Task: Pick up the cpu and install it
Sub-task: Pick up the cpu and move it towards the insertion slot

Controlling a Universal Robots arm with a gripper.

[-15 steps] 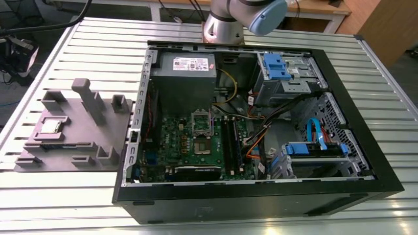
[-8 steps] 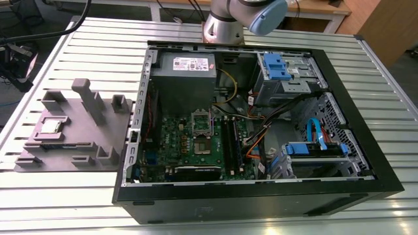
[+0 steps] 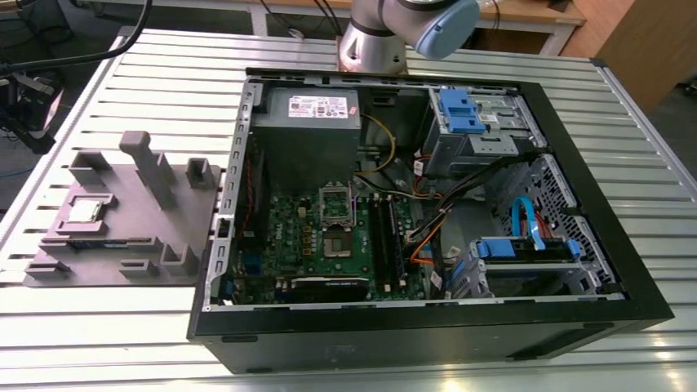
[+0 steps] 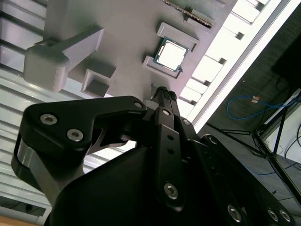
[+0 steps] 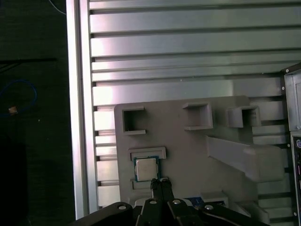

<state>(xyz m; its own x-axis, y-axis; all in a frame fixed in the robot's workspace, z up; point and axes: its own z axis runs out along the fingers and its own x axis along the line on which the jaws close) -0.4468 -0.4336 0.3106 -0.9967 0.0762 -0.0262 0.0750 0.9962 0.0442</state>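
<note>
Care suits the cpu (image 5: 146, 168), likely light, stiff and fragile, probably best pinched by opposite edges; the gripper (image 5: 160, 183) hangs near it, closed on nothing.

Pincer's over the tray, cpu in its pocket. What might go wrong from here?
1. The pincer looks shut and appears offset from the cpu. Descending like this would likely strike the chip or the tray instead of straddling it.
2. The cpu lies flat inside a raised frame, leaving little edge to grip, so it may slip or tilt when lifted.
</note>
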